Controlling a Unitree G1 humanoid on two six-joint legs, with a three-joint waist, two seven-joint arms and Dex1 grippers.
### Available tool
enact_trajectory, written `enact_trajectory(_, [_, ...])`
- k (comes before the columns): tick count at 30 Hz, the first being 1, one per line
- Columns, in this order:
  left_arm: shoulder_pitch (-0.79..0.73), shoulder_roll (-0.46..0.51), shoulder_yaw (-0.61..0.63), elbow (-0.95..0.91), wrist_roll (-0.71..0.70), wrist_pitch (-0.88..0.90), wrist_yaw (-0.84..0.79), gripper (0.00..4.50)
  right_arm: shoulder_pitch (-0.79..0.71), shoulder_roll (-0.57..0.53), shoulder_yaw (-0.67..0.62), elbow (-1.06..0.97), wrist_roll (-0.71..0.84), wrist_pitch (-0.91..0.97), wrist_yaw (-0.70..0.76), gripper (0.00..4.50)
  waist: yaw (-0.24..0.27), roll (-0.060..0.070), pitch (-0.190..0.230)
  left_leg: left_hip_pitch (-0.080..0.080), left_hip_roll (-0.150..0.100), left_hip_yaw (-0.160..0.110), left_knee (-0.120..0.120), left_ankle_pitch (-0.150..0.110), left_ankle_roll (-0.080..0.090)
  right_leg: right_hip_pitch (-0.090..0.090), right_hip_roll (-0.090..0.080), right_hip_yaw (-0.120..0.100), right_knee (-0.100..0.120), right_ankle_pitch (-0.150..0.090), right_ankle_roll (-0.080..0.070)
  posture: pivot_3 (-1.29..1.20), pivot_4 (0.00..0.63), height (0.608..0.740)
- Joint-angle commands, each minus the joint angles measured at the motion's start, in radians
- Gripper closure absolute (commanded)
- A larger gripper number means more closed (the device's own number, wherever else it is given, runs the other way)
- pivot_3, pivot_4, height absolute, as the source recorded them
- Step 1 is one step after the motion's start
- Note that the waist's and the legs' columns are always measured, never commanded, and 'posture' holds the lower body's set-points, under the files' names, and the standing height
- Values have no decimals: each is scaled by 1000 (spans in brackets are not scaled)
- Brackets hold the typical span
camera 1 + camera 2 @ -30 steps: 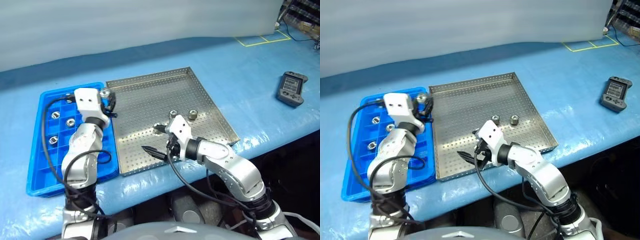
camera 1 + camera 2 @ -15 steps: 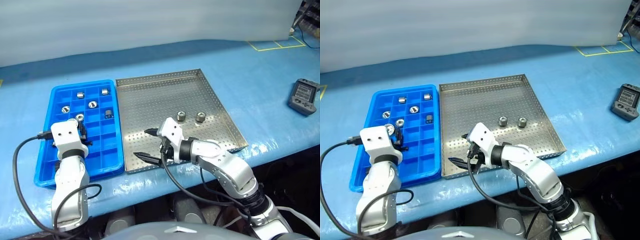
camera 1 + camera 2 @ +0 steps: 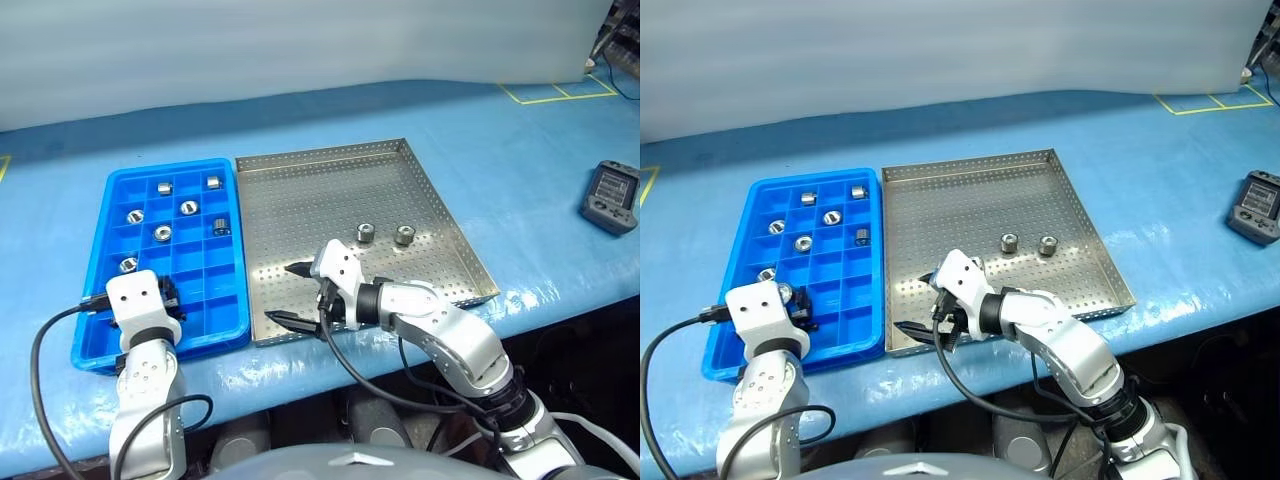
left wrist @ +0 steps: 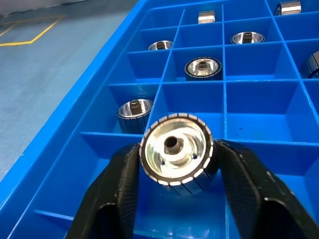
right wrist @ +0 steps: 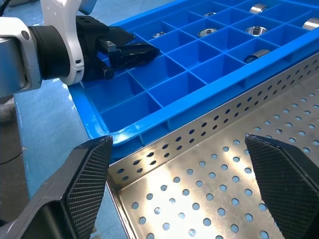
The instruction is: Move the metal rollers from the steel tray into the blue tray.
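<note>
Left tool (image 4: 175, 167) sits low in a near cell of the blue tray (image 3: 90, 330), a roller (image 4: 176, 155) between its fingers. Right tool (image 3: 290, 294) gapes wide, empty, over the steel tray (image 3: 330, 200); two rollers (image 3: 385, 234) lie beyond it.

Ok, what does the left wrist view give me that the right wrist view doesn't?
Left wrist view: one metal roller close up at the left gripper, at a near cell. Right wrist view: the steel tray, its perforated corner under the open right gripper, plus the left gripper from the side. Both: the blue tray, with other rollers in farther cells.
</note>
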Motion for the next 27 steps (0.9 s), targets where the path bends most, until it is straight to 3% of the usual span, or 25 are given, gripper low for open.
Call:
enact_trajectory(1, [-45, 25, 7, -38, 9, -15, -11, 312, -11, -2, -20, -26, 5, -12, 0, 0, 0, 0, 0, 0, 0, 0, 0, 0, 0, 0, 0, 0, 0, 0, 0, -23, 150, 740])
enact_trajectory(2, [-64, 34, 12, -34, 8, -19, -14, 41, -10, -4, -24, -27, 4, -12, -3, 0, 0, 0, 0, 0, 0, 0, 0, 0, 0, 0, 0, 0, 0, 0, 0, -25, 150, 740])
enact_trajectory(11, [-287, 141, 8, 67, -98, -61, -167, 41, 39, -45, -96, -44, -11, -4, -55, 0, -1, 0, 0, 0, 0, 1, 0, 0, 0, 0, 0, 0, 0, 0, 0, -74, 150, 740])
enact_trajectory(19, [-444, 220, -177, 231, -216, -43, -436, 41, 114, -38, -164, -81, -44, -1, -162, 0, -23, 0, 0, -1, 0, 1, 0, 0, 0, 0, 0, 0, 0, 0, 0, -183, 150, 740])
enact_trajectory(27, [-567, 328, -370, 391, -241, 33, -641, 41, 180, -38, -197, -135, -44, 19, -217, 0, -91, 0, 0, 0, 0, 2, 0, 0, 0, 0, 0, 2, 0, 0, 0, -252, 150, 740])
